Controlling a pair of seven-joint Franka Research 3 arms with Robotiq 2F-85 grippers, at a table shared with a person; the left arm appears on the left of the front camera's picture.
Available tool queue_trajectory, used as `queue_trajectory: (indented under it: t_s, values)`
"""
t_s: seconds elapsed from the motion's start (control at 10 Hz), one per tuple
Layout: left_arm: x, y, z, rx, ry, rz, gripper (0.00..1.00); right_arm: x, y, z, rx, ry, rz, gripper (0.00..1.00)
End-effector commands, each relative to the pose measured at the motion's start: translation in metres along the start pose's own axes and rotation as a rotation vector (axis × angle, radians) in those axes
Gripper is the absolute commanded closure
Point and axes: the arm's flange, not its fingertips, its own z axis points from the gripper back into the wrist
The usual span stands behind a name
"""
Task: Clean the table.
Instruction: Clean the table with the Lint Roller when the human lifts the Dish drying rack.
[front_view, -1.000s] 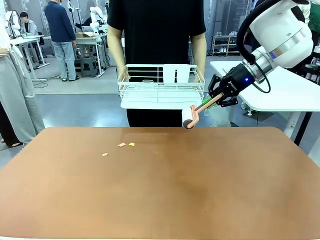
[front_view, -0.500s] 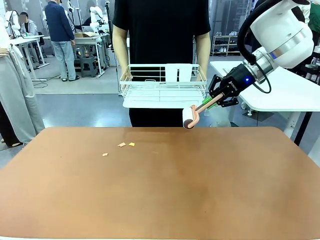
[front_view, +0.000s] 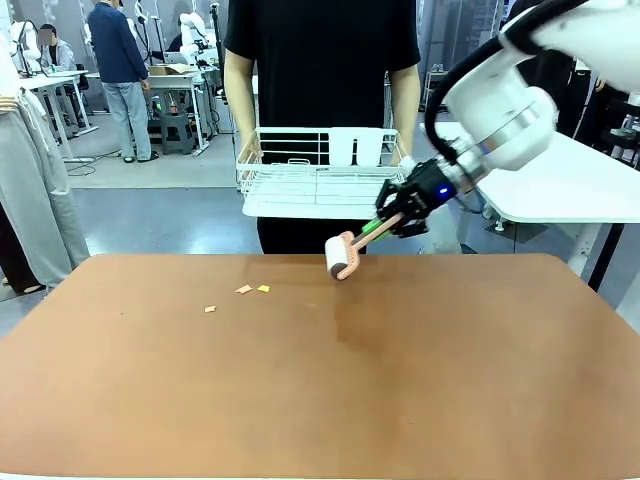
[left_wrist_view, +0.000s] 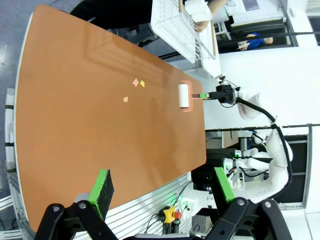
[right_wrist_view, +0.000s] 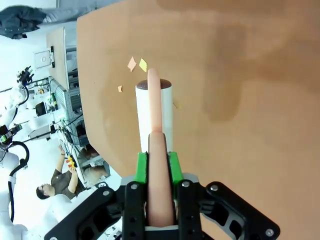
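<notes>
My right gripper (front_view: 398, 214) is shut on the pink handle of a lint roller (front_view: 342, 256), whose white head hangs just above the far edge of the terracotta table (front_view: 330, 390). Three small paper scraps (front_view: 244, 289) lie left of the roller head. In the right wrist view the roller (right_wrist_view: 155, 107) points at the scraps (right_wrist_view: 132, 63), and the green pads of my right gripper (right_wrist_view: 157, 167) clamp the handle. My left gripper (left_wrist_view: 164, 186) is open, high over the table (left_wrist_view: 75, 115), looking down on the roller (left_wrist_view: 184, 96) and scraps (left_wrist_view: 135, 82).
A person stands at the far side holding a white wire basket (front_view: 322, 170) above the table's far edge. A white-topped table (front_view: 560, 190) stands at the back right. Wide bare tabletop lies in front of the scraps.
My right arm has swung left and down, carrying the roller head from beside the basket to just over the table's far edge. The scraps have not moved.
</notes>
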Motion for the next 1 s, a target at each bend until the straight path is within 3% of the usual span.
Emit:
queue_trajectory:
  t_s: [0.0, 0.3, 0.9]
  values:
    - [0.0, 0.0, 0.004, -0.029, -0.01, -0.022, 0.0, 0.032, 0.021, -0.03, -0.032, 0.005, -0.005, 0.79]
    - [0.0, 0.0, 0.004, -0.029, -0.01, -0.022, 0.0, 0.034, 0.02, -0.078, 0.019, -0.019, -0.024, 0.79]
    - [0.0, 0.0, 0.004, -0.029, -0.01, -0.022, 0.0, 0.009, 0.002, -0.103, 0.015, -0.034, -0.075, 0.79]
